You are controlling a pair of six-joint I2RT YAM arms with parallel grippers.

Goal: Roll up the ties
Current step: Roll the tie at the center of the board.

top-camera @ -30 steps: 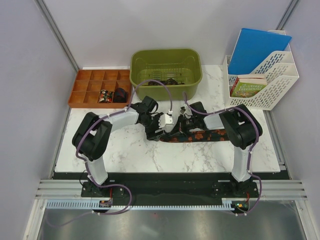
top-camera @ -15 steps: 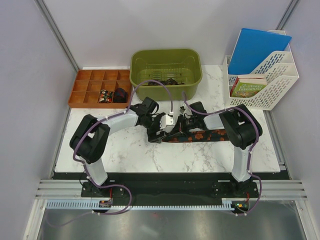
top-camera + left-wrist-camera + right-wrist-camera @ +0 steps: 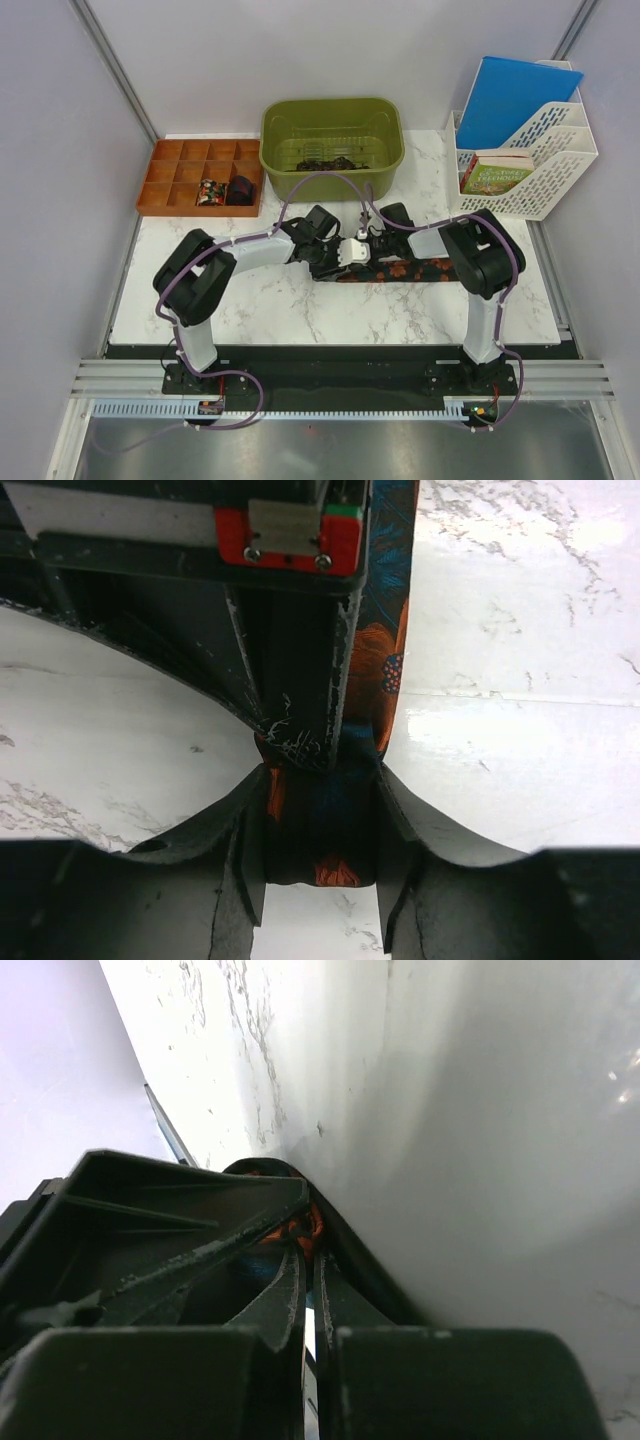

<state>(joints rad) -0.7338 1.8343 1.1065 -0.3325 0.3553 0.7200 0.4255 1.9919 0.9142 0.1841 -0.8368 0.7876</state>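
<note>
My left pincer clamps the tie at its folded end, and my right pincer pinches that same tie

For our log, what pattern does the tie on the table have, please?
Dark tie with orange flowers; clearest in the left wrist view.

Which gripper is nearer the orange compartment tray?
Left. The left gripper is on the tie, to the near right of the orange tray; the right gripper sits just beyond it, farther right.
</note>
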